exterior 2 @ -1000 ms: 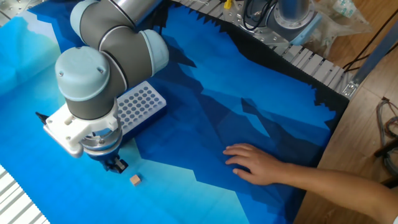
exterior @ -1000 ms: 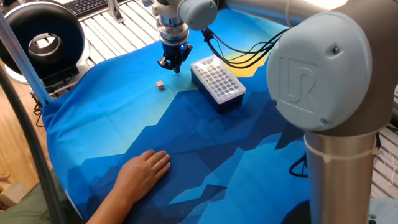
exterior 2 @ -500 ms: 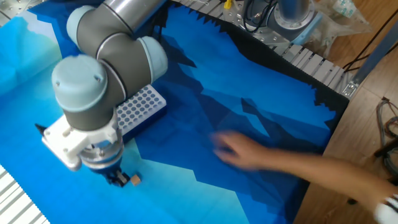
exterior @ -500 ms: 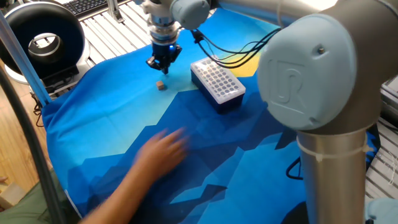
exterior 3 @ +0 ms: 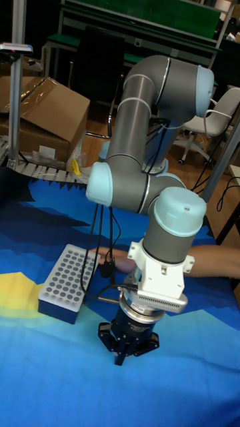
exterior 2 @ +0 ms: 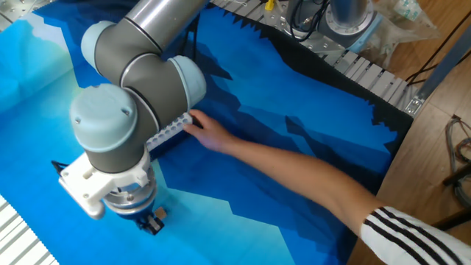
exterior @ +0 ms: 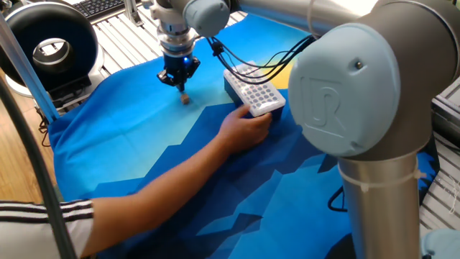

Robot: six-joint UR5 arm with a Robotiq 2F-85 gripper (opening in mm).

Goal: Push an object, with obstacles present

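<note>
The object, a tiny tan cube, lies on the blue cloth just in front of my gripper. My gripper is shut with nothing in it, its tips low over the cloth and close behind the cube. In the other fixed view the cube peeks out right beside the gripper. The tall view shows the gripper pointing down, and the cube is hidden there. The obstacle, a blue box with a white holed top, sits to the right of the cube; its far end is also seen as a box.
A person's hand rests against the near end of the box, with the forearm stretched across the cloth. A round black device stands at the back left. Ridged metal tabletop borders the cloth.
The gripper has moved left and nearer to the cube. The person's hand left the front of the cloth and reached to the box, which has shifted slightly.
</note>
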